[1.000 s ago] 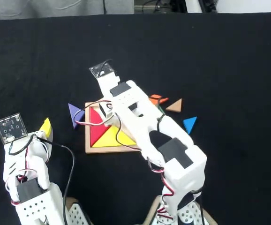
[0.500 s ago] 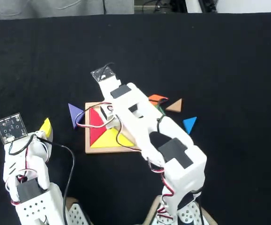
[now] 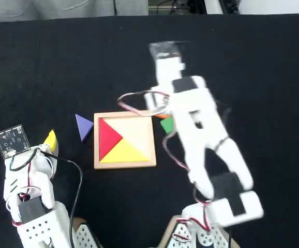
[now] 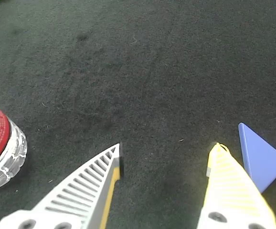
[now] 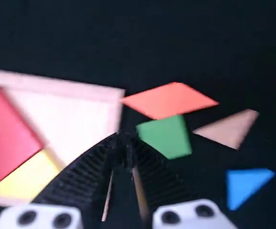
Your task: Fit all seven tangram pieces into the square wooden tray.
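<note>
My right gripper [image 5: 124, 143] hung closed, empty, beside the green square piece [image 5: 165, 136] just outside the square wooden tray [image 5: 57, 82]; lowered closed, I judged, it might shove that into the orange parallelogram [image 5: 169, 99].

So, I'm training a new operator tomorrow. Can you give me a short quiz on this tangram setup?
1. True or false: the green square lies outside the tray.
2. How many pieces lie in the tray? A one, B two, C four.
3. Fill in: the piece on the cloth between the tray and the left arm is a ___ triangle.

Key:
1. True.
2. B, the red triangle and the yellow triangle.
3. Purple: the purple triangle.
</note>
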`<action>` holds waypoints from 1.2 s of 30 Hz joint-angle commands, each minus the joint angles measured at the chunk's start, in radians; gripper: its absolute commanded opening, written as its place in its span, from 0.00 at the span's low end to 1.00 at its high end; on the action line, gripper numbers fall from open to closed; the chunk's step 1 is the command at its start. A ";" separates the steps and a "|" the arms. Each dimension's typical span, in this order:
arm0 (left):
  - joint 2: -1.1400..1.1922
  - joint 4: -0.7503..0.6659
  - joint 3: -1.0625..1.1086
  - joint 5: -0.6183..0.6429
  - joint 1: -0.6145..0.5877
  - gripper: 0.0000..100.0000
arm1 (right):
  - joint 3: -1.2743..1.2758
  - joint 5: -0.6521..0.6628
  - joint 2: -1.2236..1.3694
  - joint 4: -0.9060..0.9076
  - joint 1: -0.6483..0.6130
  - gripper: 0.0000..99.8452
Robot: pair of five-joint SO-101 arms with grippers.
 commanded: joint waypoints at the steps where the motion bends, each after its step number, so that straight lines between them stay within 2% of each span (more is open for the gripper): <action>1: -0.009 -0.017 -0.002 0.005 0.015 0.29 | 0.085 0.015 -0.107 -0.130 0.112 0.01; 5: -0.009 -0.017 -0.002 0.005 0.015 0.29 | 0.171 0.015 -0.094 -0.304 0.193 0.02; 11: -0.009 -0.017 -0.001 0.005 0.016 0.29 | 0.156 0.028 -0.048 -0.307 0.180 0.02; 16: -0.009 -0.017 0.007 0.003 0.044 0.29 | 0.142 0.135 0.001 -0.308 0.135 0.02; 23: -0.009 -0.017 0.007 0.003 0.045 0.29 | 0.018 0.140 0.189 -0.305 0.135 0.02; 26: -0.009 -0.017 0.007 0.002 0.045 0.29 | -0.110 0.138 0.280 -0.222 0.130 0.03; 30: -0.009 -0.017 0.007 0.002 0.045 0.29 | -0.298 0.094 0.341 -0.008 0.129 0.14; 33: -0.009 -0.017 0.007 0.002 0.045 0.29 | -0.326 -0.025 0.369 0.018 0.100 0.13; 36: -0.009 -0.017 0.007 0.002 0.047 0.29 | -0.346 -0.055 0.394 -0.002 0.035 0.10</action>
